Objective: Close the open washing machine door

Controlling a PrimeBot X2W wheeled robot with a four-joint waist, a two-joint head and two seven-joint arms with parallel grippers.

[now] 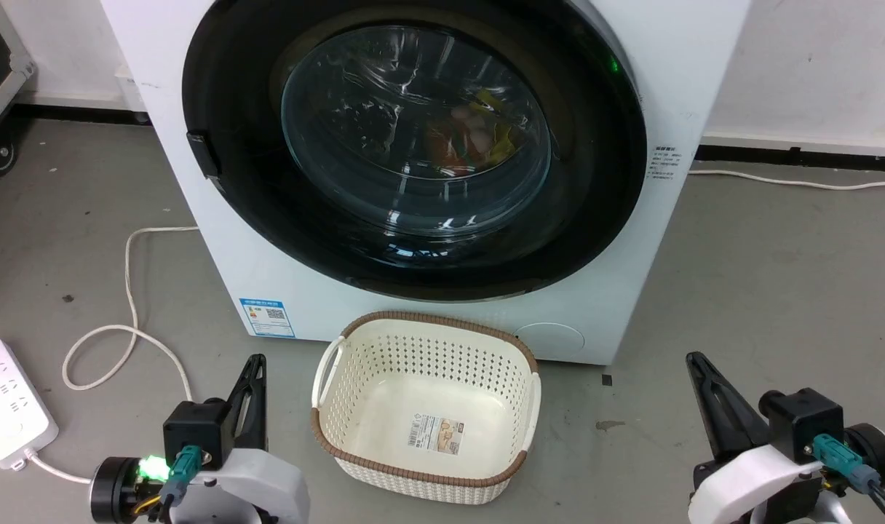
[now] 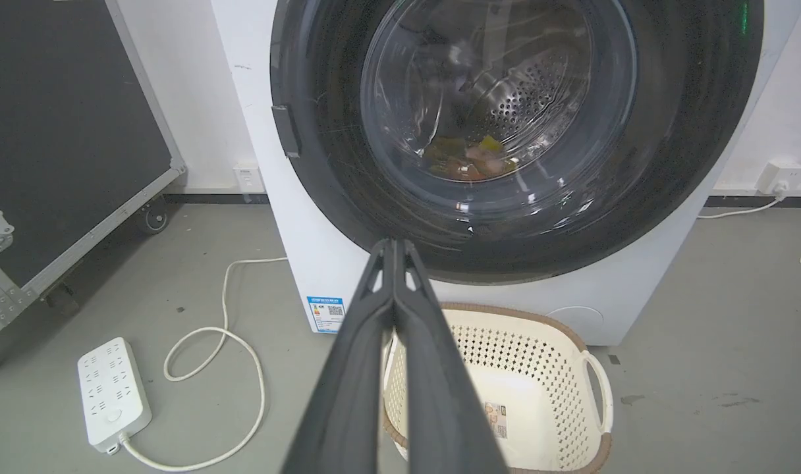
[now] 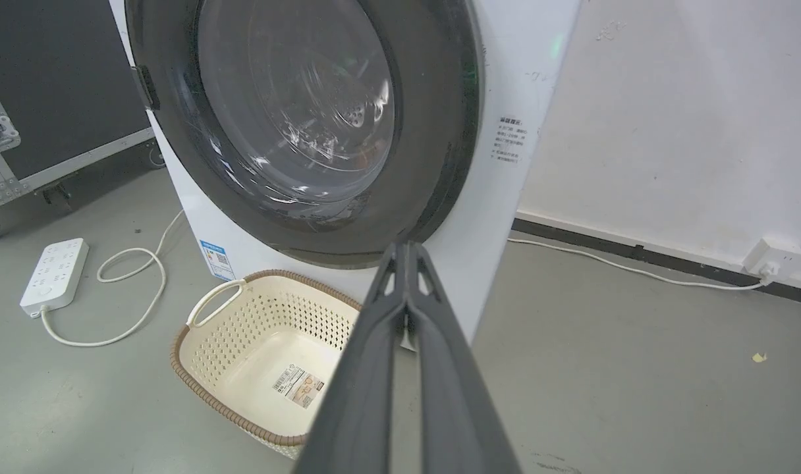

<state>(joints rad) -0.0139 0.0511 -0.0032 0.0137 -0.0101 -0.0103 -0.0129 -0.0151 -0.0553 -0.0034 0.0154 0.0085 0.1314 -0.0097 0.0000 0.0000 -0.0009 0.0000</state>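
The top of the washing machine [image 1: 675, 73] is cut off by the frame, and so is the upper edge of its door [image 1: 413, 138]. The door lies flat against the machine's front; whether its catch has locked cannot be told. Behind the bulging glass, a few yellow and reddish things sit low in the drum, too blurred by reflections to name. A small dark tab [image 1: 202, 154] sticks out at the door's left edge.

The left gripper [image 1: 257, 364] hangs low, in front of the machine's left corner and clear of it, pointing up towards it. In the left wrist view its 2 fingers [image 2: 374, 368] are pressed together with nothing between them, tips aimed at the door's lower rim. The right gripper [image 1: 696, 360] sits in front of the machine's right side, also apart from it. Its fingers [image 3: 453, 395] are closed tip to tip on nothing, aimed at the door's lower right edge.

A cream basket [image 1: 442, 320] stands on the floor just in front of the machine, below the door. A white power strip [image 1: 6, 407] lies to the machine's left, its cable [image 1: 129, 291] looping towards it.
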